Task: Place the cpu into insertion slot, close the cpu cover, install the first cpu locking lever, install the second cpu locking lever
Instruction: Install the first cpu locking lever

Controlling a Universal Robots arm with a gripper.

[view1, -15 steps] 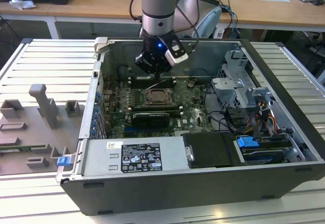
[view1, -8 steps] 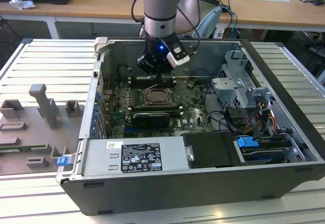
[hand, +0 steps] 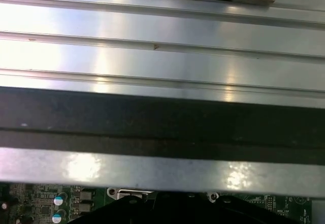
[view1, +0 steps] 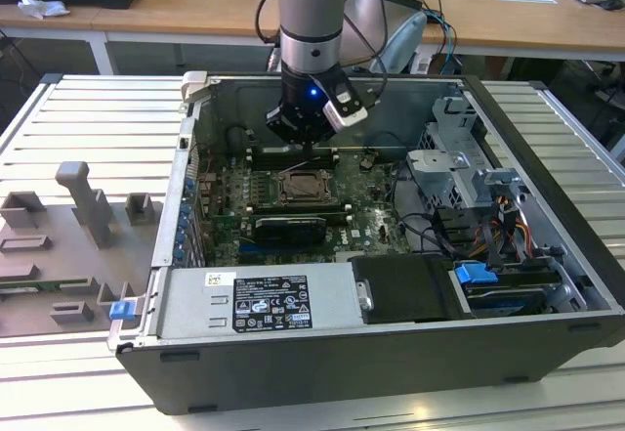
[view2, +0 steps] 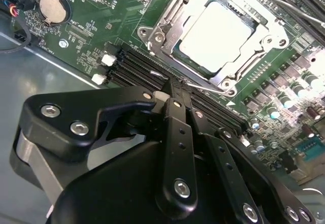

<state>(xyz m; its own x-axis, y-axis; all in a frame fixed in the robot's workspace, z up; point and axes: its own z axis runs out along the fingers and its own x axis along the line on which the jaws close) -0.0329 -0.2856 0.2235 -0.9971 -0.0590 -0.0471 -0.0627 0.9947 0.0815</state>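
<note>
The exterior view looks down from the open computer case's (view1: 391, 255) front; the second wrist view sits close above its motherboard (view2: 101, 10).

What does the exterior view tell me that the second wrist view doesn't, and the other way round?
Exterior view: the whole open case, the arm over the board, a grey fixture at the exterior view's left, the drive bay.
Second wrist view: the cpu seated in the slot with the cover down around it, and the gripper close beside the socket.
Both: the green board, the socket, the gripper.
</note>
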